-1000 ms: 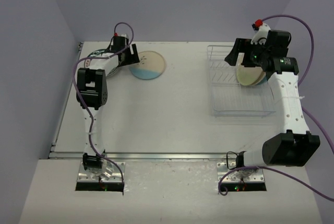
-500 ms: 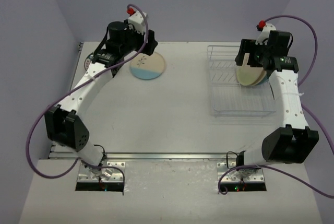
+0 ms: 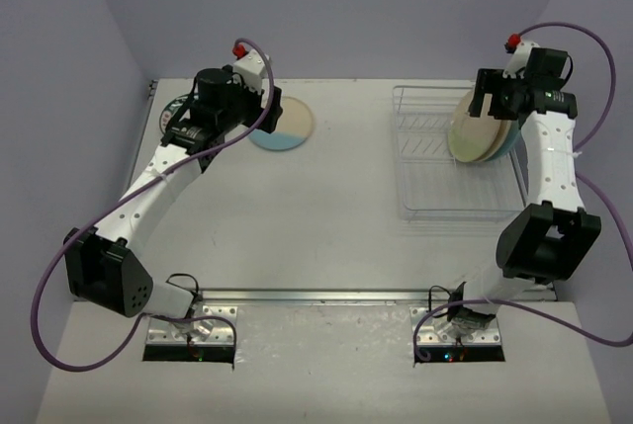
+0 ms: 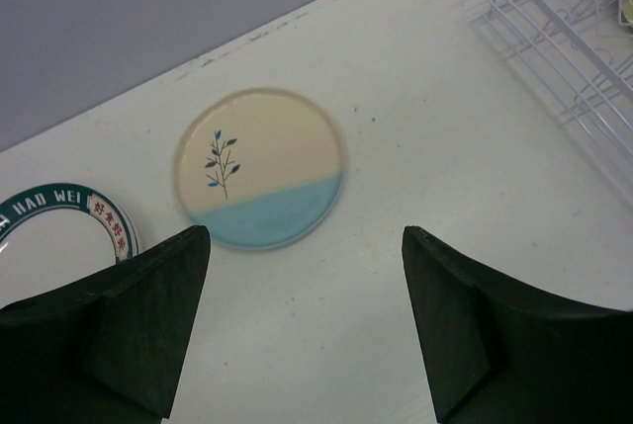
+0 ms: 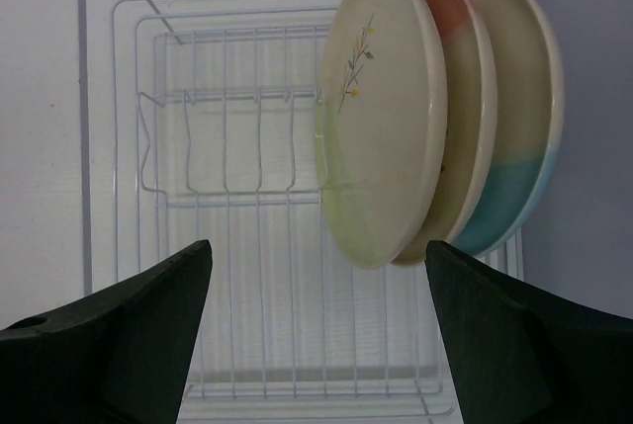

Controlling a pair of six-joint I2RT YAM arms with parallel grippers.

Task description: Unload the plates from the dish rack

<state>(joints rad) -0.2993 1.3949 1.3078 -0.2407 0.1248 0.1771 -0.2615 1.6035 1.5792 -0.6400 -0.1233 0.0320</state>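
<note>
The dish rack [image 3: 420, 172] stands at the right of the table, and three plates [image 3: 475, 132] stand on edge at its far right end. In the right wrist view they are a cream and pale green plate [image 5: 381, 118], an orange-topped one [image 5: 463, 68] and a cream and light blue one [image 5: 519, 137]. My right gripper [image 5: 318, 246] hangs open above them, holding nothing. A cream and blue plate [image 4: 259, 167] and a green-rimmed plate [image 4: 59, 231] lie flat at the far left. My left gripper [image 4: 305, 236] is open and empty above the table beside them.
The rack's wire rails [image 5: 227, 147] fill its left part, with a bare tray floor toward the near end. The purple back wall [image 3: 336, 9] runs just behind the plates and the rack. Cables loop from both wrists.
My left arm has risen and stretched out, drawing its gripper up off the cream and blue plate. My right gripper has shifted right over the rack's plates.
</note>
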